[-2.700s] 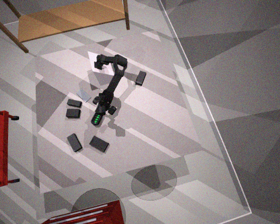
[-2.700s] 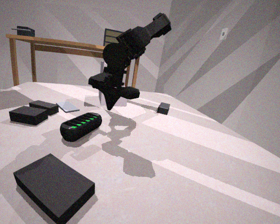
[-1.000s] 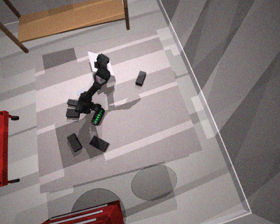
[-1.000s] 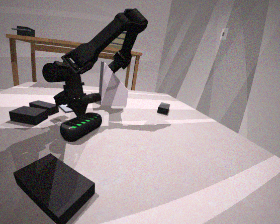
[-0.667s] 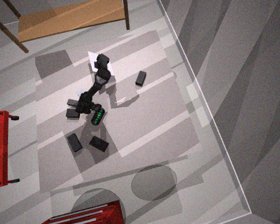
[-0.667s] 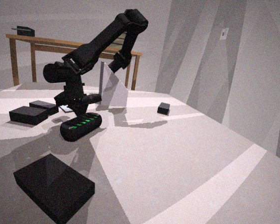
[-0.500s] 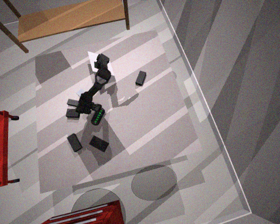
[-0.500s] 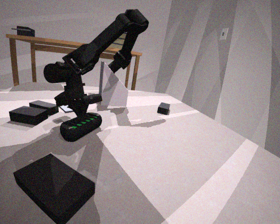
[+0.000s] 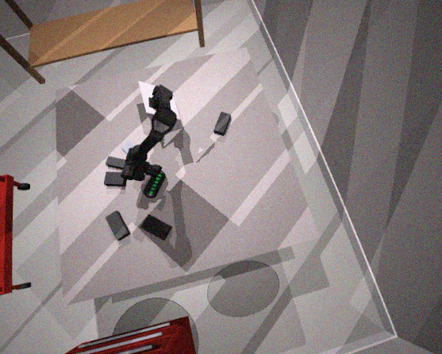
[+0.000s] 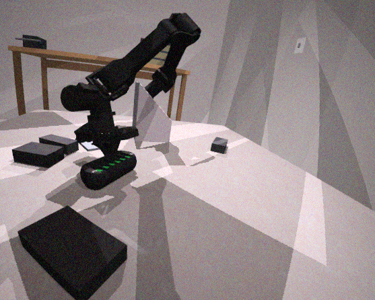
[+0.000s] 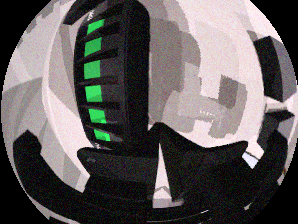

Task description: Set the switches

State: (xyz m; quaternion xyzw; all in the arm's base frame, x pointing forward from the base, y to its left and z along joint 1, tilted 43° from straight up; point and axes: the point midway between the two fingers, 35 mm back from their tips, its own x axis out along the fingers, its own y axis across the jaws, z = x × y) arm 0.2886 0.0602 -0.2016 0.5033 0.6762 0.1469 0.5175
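Controller unit: sits switches-up on the bench, close under the gripper with fingertips together.
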